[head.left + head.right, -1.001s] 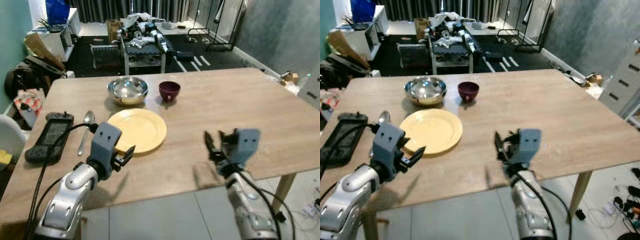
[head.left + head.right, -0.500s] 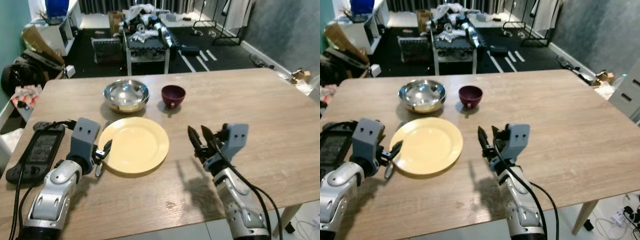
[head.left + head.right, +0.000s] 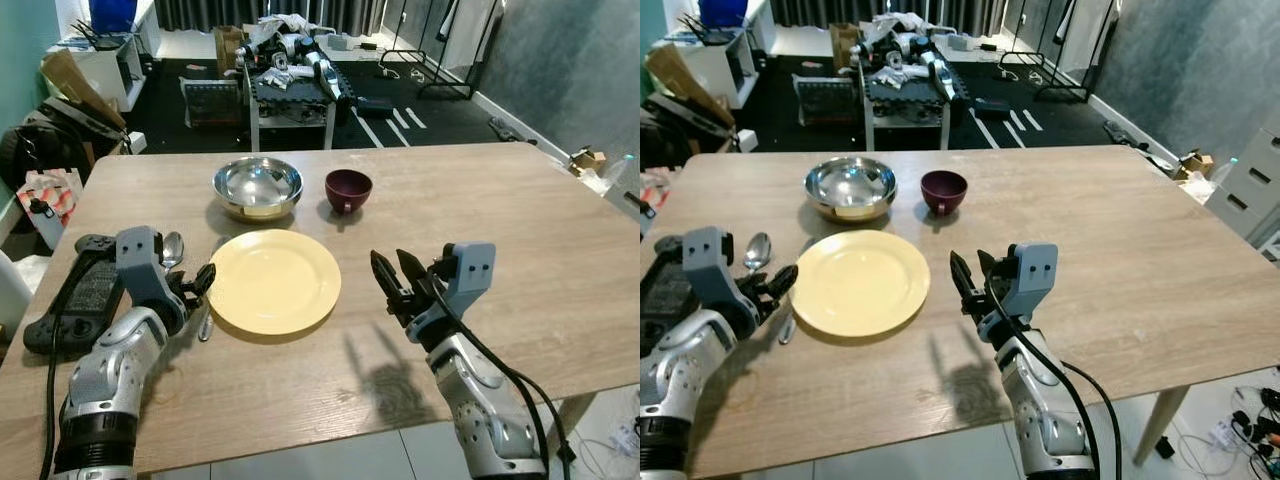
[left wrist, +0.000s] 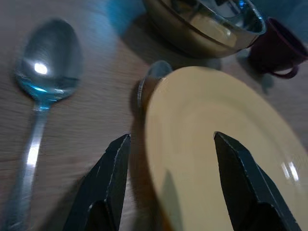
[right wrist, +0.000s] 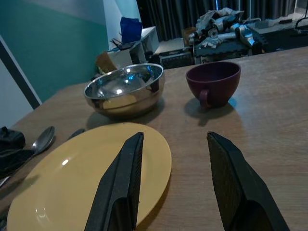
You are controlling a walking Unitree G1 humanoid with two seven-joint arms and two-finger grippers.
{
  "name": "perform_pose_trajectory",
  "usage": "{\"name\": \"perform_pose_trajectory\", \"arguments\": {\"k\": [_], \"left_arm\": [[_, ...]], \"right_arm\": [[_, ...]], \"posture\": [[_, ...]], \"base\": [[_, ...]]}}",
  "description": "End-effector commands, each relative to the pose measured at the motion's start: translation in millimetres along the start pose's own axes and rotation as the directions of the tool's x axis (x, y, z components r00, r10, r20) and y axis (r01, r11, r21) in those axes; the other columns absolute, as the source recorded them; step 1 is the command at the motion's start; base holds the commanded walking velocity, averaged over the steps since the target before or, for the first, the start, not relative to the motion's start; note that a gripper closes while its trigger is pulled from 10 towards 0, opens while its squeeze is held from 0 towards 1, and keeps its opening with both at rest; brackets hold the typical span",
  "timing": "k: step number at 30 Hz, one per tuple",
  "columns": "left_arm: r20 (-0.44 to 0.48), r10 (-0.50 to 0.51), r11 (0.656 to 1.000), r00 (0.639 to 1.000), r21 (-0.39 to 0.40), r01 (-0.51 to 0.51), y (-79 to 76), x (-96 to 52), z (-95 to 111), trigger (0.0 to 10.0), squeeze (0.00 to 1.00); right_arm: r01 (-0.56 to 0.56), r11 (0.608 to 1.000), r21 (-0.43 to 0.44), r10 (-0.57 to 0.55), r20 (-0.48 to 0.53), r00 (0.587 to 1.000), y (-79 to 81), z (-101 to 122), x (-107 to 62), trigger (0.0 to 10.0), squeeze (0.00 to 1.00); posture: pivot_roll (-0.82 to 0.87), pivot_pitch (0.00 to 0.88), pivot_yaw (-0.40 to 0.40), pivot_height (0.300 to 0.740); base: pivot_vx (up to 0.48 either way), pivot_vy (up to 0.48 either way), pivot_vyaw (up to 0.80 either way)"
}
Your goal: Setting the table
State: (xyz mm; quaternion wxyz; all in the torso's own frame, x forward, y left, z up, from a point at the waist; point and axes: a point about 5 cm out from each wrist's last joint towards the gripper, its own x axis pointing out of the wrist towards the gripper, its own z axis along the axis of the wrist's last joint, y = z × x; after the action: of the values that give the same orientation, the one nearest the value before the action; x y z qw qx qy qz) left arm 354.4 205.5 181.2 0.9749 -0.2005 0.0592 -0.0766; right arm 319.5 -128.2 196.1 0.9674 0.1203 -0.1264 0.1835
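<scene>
A yellow plate lies on the wooden table. Behind it stand a steel bowl and a maroon cup. A spoon rests left of the plate. A second utensil lies along the plate's left rim, partly under it. My left gripper is open, low over the table at the plate's left edge, with the rim between its fingers. My right gripper is open and empty, hovering just right of the plate and pointing toward the bowl and cup.
A black handheld controller lies at the table's left edge. Beyond the table stand a cluttered low rack, boxes and bags on a dark floor. The table's right half is bare wood.
Both arms have come up from the near edge and reached over the table. The left gripper has settled at the plate's left rim, the right beside its right rim. The camera also shifted.
</scene>
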Motion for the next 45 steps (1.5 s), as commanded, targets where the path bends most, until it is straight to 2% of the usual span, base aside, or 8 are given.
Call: {"name": "perform_pose_trajectory", "arguments": {"k": [1,12,13,14,15,16,44,45], "left_arm": [[-0.045,-0.025,0.997,0.999,-0.072,0.022,0.9,2.4,-6,10.0,0.00],[-0.098,-0.112,0.963,0.989,-0.257,0.084,3.4,13.1,-12,10.0,0.00],[-0.094,-0.114,0.961,0.989,-0.262,0.086,3.3,13.6,-11,8.1,0.00],[-0.077,-0.125,0.960,0.989,-0.261,0.101,1.9,13.9,-9,2.7,0.00],[-0.065,-0.133,0.959,0.989,-0.258,0.112,0.8,14.2,-7,2.7,0.00],[-0.052,-0.139,0.959,0.989,-0.257,0.121,-0.1,13.9,-6,0.0,0.00],[0.228,-0.347,0.857,0.910,-0.318,0.406,-29.9,-10.5,32,0.0,0.00],[0.276,-0.368,0.837,0.888,-0.318,0.446,-32.9,-15.0,42,2.4,0.00]], "right_arm": [[-0.007,1.000,0.003,0.007,-0.017,1.000,0.8,-1,-4.7,10.0,0.00],[0.012,1.000,-0.021,-0.012,-0.032,0.999,-2.0,8,-15.4,10.0,0.00],[0.016,1.000,-0.022,-0.017,-0.034,0.999,-2.9,8,-16.3,10.0,0.00],[0.019,1.000,-0.022,-0.019,-0.037,0.999,-3.3,7,-16.7,10.0,0.00],[0.020,1.000,-0.022,-0.021,-0.039,0.999,-3.5,7,-16.9,10.0,0.00],[0.021,1.000,-0.021,-0.022,-0.040,0.999,-3.5,7,-16.7,10.0,0.00],[0.058,0.998,0.028,-0.057,-0.051,0.997,-5.9,4,-15.3,10.0,0.00],[0.109,0.979,0.173,-0.104,-0.040,0.994,-12.7,4,-15.6,10.0,0.00]], "posture": [[0.09,0.179,0.009,0.740],[0.04,0.227,0.018,0.740],[0.04,0.227,0.018,0.740],[0.04,0.225,0.020,0.740],[0.04,0.225,0.020,0.740],[0.04,0.223,0.020,0.740],[0.06,0.209,0.021,0.740],[0.06,0.206,0.021,0.740]], "base": [[0.000,0.000,0.00],[0.000,0.000,0.00],[0.000,0.000,0.00],[0.000,0.000,0.00],[0.000,0.000,0.00],[0.000,0.000,0.00],[0.000,0.000,0.00],[0.000,0.000,0.00]]}}
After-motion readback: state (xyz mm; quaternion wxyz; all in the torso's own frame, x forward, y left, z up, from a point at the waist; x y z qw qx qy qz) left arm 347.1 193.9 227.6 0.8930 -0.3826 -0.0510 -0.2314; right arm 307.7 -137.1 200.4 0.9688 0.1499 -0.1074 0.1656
